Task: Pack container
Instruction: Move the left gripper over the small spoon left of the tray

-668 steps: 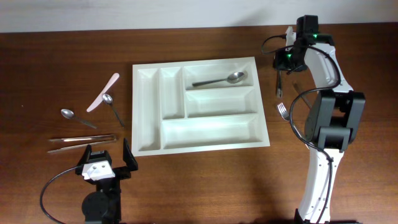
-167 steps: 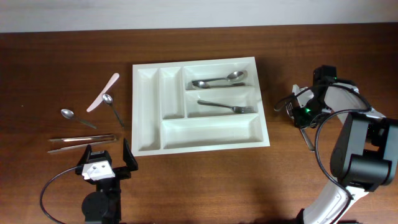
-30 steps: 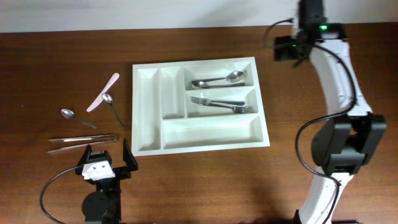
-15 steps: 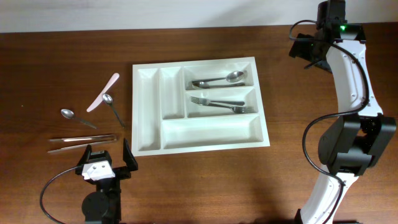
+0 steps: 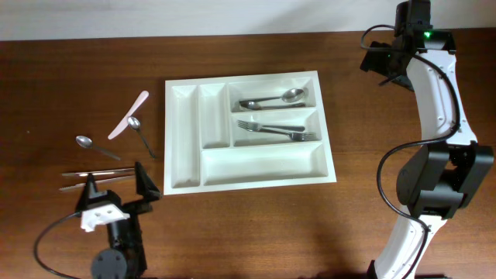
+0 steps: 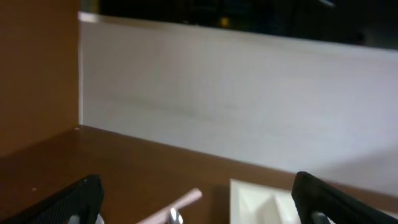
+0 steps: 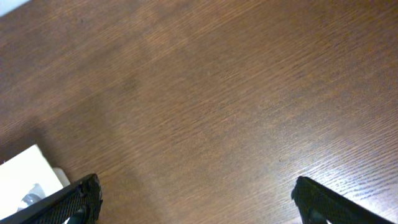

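The white container [image 5: 263, 164] lies mid-table, with a spoon [image 5: 273, 99] in its top right compartment and forks [image 5: 276, 130] in the one below. My left gripper [image 5: 115, 181] stands open near the front left, over the tongs [image 5: 99, 177], holding nothing. In the left wrist view its fingers [image 6: 79, 200] frame a pink utensil [image 6: 181, 204] and the container's corner [image 6: 261, 198]. My right gripper [image 5: 378, 63] hangs open and empty at the back right, past the container. The right wrist view shows bare wood between its fingers [image 7: 328, 204] and the container's corner [image 7: 23, 175].
Left of the container lie a pink utensil [image 5: 129, 115], a spoon [image 5: 140, 133] beside it and another spoon [image 5: 93, 145] further left. A pale wall [image 6: 236, 106] runs behind the table's far edge.
My left gripper has risen, and still stands over the tongs. The right arm moved right from the container's far corner, then stayed still. The left gripper stays open, and the right one has opened wider.
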